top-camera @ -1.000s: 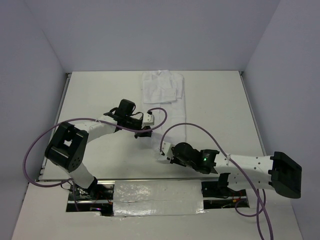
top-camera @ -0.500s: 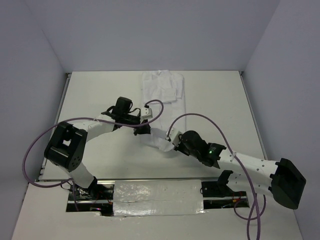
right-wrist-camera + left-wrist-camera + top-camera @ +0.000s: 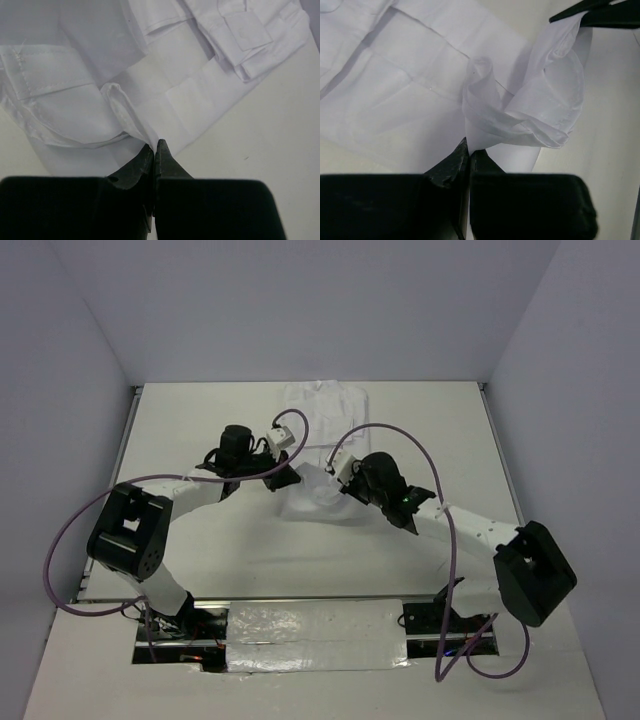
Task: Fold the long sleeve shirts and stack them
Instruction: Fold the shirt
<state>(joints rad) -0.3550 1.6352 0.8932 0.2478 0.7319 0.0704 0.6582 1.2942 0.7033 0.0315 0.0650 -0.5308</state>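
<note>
**Top external view.** One white shirt (image 3: 322,405) is recorded on the surface (image 3: 450,430), lying from the middle of the far edge toward the centre. Its far part lies flat. Its near end is raised off the surface between the left hand (image 3: 285,480) and the right hand (image 3: 335,472), which are set close together at the centre.

**Left wrist view.** The left hand (image 3: 469,155) is seen with its jaws pressed together on a pinch of the shirt (image 3: 420,75); a loose loop of cloth rises from the tips. At the top right corner, dark fingers (image 3: 600,12), judged to belong to the other arm, are seen gripping the same raised edge.

**Right wrist view.** The right hand (image 3: 156,150) is closed on a thin fold at the hem of the shirt (image 3: 75,75). A cuff and folded layers are seen further off, laid over the body. Bare surface (image 3: 280,125) is seen to the right.

**Progress.** The sleeves are judged already turned in. The near-to-far fold is judged in hand and not laid down. Flattening and stacking are left. No second shirt is seen.
</note>
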